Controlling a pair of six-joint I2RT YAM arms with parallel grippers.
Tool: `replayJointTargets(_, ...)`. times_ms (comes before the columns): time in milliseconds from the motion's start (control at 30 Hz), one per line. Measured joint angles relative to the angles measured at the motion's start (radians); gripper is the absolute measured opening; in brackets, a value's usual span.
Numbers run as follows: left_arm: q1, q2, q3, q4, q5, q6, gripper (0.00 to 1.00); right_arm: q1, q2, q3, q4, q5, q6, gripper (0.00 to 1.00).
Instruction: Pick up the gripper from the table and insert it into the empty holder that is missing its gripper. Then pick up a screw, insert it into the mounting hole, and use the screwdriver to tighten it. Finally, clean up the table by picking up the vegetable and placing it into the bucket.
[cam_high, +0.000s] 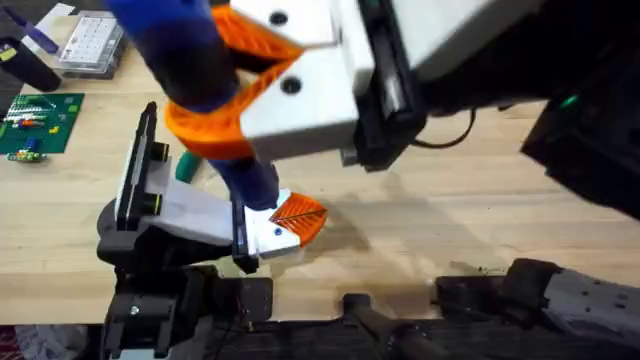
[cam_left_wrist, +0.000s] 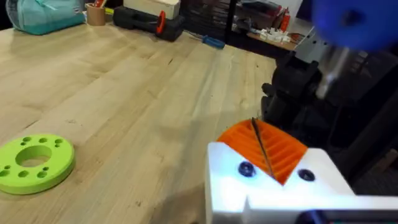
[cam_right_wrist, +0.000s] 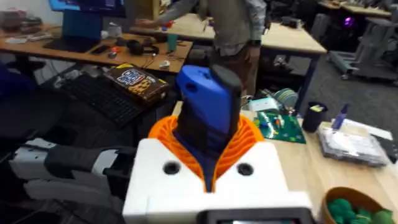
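While the right gripper (cam_right_wrist: 208, 165) clenches the blue screwdriver (cam_high: 190, 60) between its orange pads high above the table (cam_high: 450, 210), the orange bucket (cam_right_wrist: 351, 205) sits on the wood holding green pieces. The left gripper (cam_left_wrist: 273, 168) is shut. Nearby lie a green ring (cam_left_wrist: 34, 163) and a circuit board (cam_high: 38, 122); desks crowd the room behind.

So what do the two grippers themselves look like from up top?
Both grippers have white blocky finger bodies with orange ribbed pads and dark round screw heads. The right gripper looms large under the camera, with a black housing and a thin black cable behind it. The left gripper sits on a black-and-white arm.
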Motion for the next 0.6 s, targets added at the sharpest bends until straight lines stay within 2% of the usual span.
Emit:
replayJointTargets(333,0.0,0.0,0.0,0.0,0.0,0.0,0.005,0.002,0.0,-0.091,0.102,0.026,0.024,0.028)
replayJointTargets(600,0.0,0.0,0.0,0.0,0.0,0.0,0.005,0.002,0.0,-0.118,0.13,0.055,0.033,0.028)
